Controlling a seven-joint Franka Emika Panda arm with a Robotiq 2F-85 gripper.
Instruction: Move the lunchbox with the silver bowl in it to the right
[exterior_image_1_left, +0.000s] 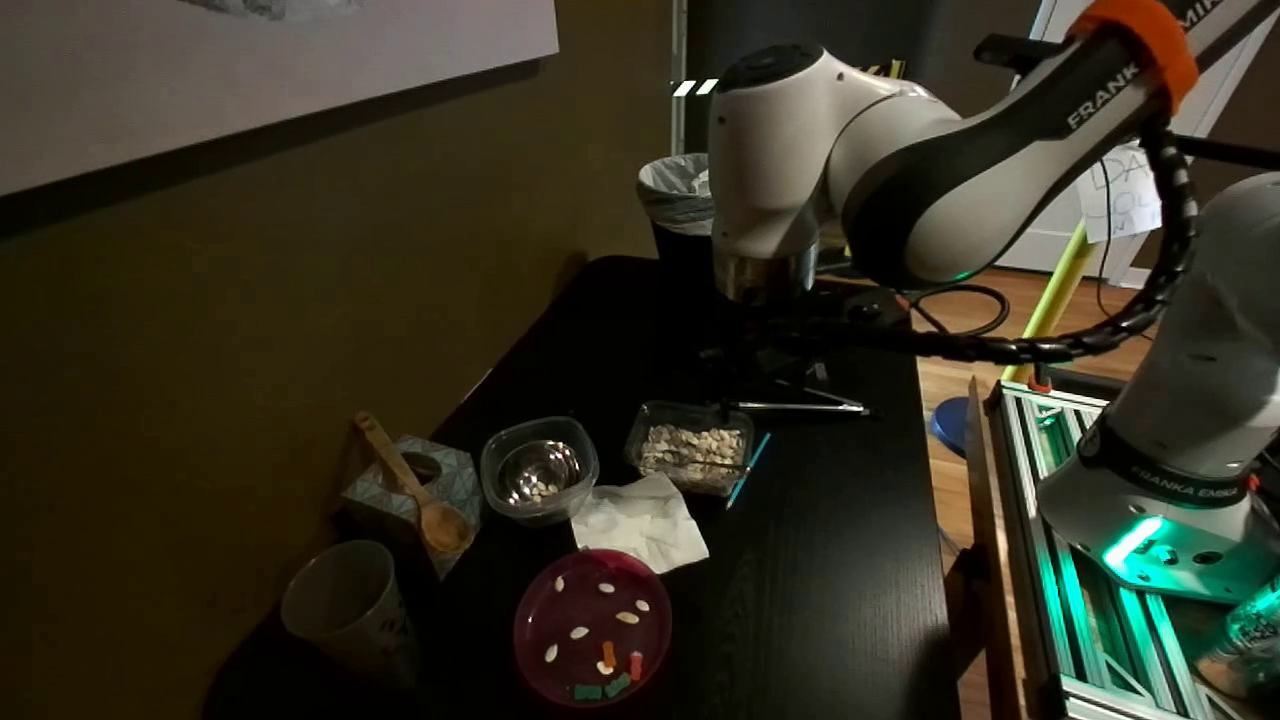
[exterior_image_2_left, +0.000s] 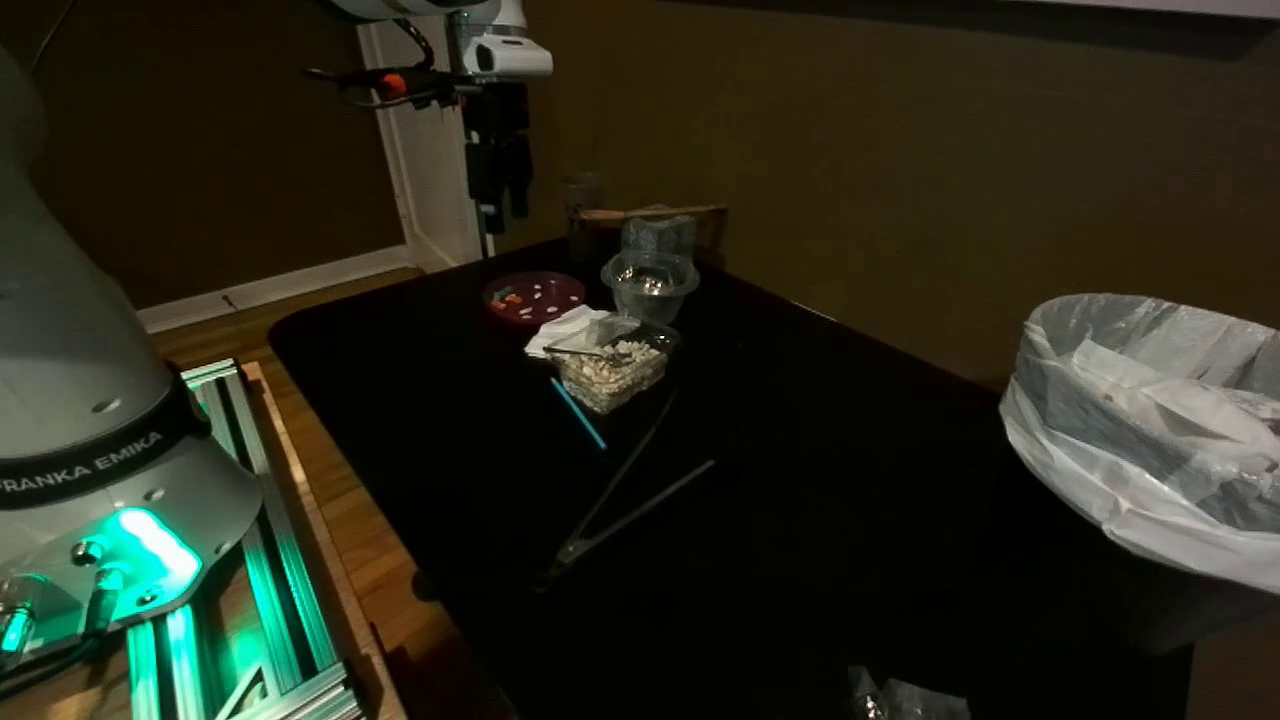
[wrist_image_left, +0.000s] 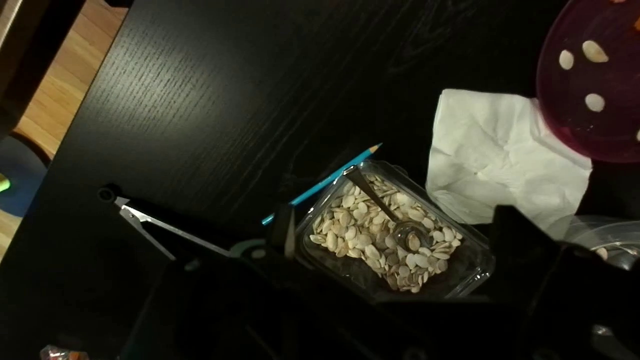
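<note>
Your arm (exterior_image_1_left: 770, 150) is white and rounded, with black panels (exterior_image_1_left: 885, 215); on one you can read pale letters (exterior_image_1_left: 1103, 97), "FRANK", beside an orange band (exterior_image_1_left: 1150, 40). The cable (exterior_image_1_left: 1080, 348) is black and ribbed. Your gripper (wrist_image_left: 395, 216) is black, and above it you see a collar (exterior_image_1_left: 762, 278) of shiny metal. The base (exterior_image_1_left: 1080, 512) carries a black ring (exterior_image_1_left: 1170, 487) marked "FRANKA EMIKA", a green light (exterior_image_1_left: 1133, 540) and round connectors (exterior_image_2_left: 87, 552).

Clear plastic squarish lunchbox (exterior_image_1_left: 545, 427), rounded corners, stands upright and open-topped on the black table (exterior_image_1_left: 820, 580). Small round shiny silver bowl (exterior_image_1_left: 520, 470) sits inside it, open side up, few pale seeds (exterior_image_1_left: 543, 491) in the bottom
</note>
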